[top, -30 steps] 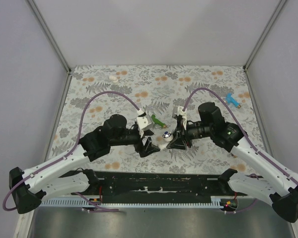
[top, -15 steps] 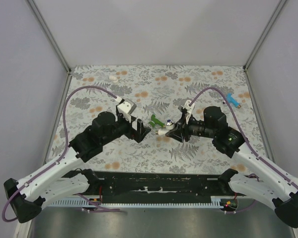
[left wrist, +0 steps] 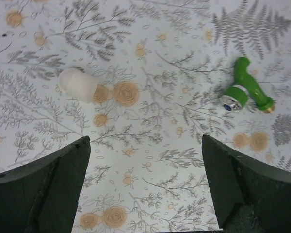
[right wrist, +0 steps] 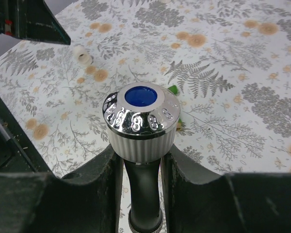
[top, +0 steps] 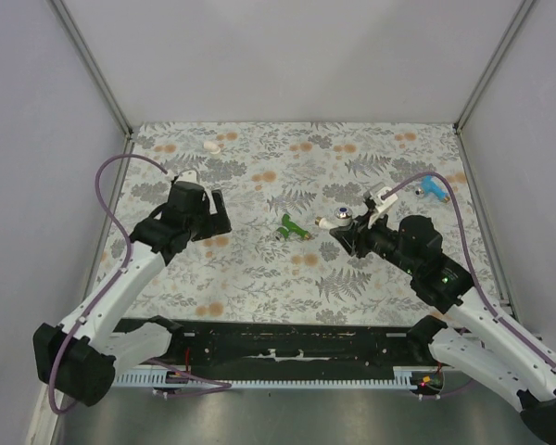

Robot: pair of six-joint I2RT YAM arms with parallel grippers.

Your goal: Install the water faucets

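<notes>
My right gripper [top: 345,225] is shut on the white faucet [top: 334,220] and holds it above the table mat. In the right wrist view my right gripper [right wrist: 140,165] clamps its dark stem, and its white ribbed knob with a chrome cap and blue centre [right wrist: 140,121] stands above the fingers. A green faucet [top: 292,227] lies at the mat's centre; it also shows in the left wrist view [left wrist: 245,90]. A blue faucet [top: 434,188] lies at the far right. My left gripper [top: 215,213] is open and empty at the left; the left wrist view shows it [left wrist: 145,194] over bare mat.
A stubby white fitting [top: 211,146] lies at the far left of the flowered mat [top: 259,269]; it also shows in the left wrist view [left wrist: 77,85] and the right wrist view [right wrist: 82,54]. Grey walls stand on three sides.
Both grippers were together at the centre. My left arm has pulled back to the left, open. My right gripper has carried the white faucet to the right and farther back.
</notes>
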